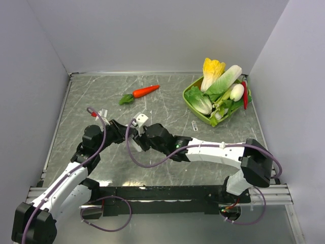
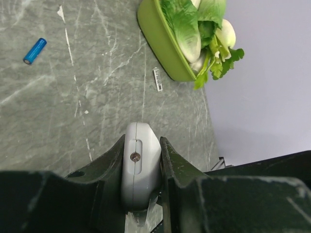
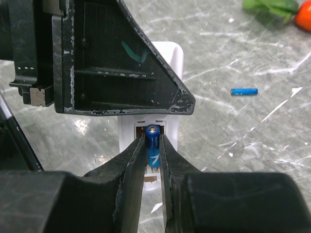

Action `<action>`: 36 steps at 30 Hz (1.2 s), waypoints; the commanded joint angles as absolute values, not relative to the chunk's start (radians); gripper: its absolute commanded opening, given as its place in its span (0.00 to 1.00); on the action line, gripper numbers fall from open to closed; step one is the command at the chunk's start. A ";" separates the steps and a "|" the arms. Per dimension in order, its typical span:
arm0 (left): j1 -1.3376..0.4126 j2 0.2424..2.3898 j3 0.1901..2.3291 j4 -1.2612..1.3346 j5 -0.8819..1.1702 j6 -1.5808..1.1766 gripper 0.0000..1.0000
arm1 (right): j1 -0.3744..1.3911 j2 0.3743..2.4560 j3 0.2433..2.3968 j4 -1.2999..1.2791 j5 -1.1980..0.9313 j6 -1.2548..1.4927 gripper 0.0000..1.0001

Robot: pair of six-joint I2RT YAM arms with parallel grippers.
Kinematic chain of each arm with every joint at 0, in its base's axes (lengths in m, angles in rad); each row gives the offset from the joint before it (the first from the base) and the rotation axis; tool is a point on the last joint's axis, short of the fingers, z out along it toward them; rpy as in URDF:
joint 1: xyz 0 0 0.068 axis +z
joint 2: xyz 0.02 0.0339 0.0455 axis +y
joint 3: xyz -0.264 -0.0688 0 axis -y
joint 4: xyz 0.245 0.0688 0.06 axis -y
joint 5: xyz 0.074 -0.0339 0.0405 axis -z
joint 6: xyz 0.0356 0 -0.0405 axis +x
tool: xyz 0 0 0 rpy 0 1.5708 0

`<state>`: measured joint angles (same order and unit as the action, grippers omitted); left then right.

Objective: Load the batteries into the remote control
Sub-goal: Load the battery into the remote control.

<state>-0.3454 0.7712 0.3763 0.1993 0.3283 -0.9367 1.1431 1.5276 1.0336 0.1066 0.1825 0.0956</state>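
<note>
So the left gripper [image 2: 142, 141] is clamped on the remote [image 2: 141, 170], bottom middle of its wrist view. The right gripper [image 3: 152, 141] pinches a battery [image 3: 153, 148] at the remote's open end. The other battery [image 3: 244, 91] lies loose at mid-right.

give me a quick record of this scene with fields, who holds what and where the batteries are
left hand: shut on the remote control
right hand: fingers either side of a battery at the remote's open compartment; grip unclear
spare battery: lying on the table, apart from both hands
other items: carrot, green basket of vegetables
</note>
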 commanded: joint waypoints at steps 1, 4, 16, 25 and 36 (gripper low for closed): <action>-0.360 0.752 0.426 0.322 0.446 -1.002 0.01 | 1.114 1.595 1.052 -0.024 0.229 0.084 0.27; -0.360 0.755 0.426 0.321 0.445 -0.997 0.01 | 1.111 1.606 1.066 -0.032 0.221 0.078 0.29; -0.360 0.764 0.428 0.281 0.426 -0.997 0.01 | 1.108 1.588 1.069 -0.031 0.183 0.054 0.32; -0.360 0.767 0.425 0.287 0.428 -1.003 0.01 | 1.106 1.540 1.071 -0.028 0.176 0.038 0.35; -0.360 0.767 0.434 0.275 0.437 -0.989 0.01 | 1.104 1.549 1.057 -0.021 0.207 -0.070 0.32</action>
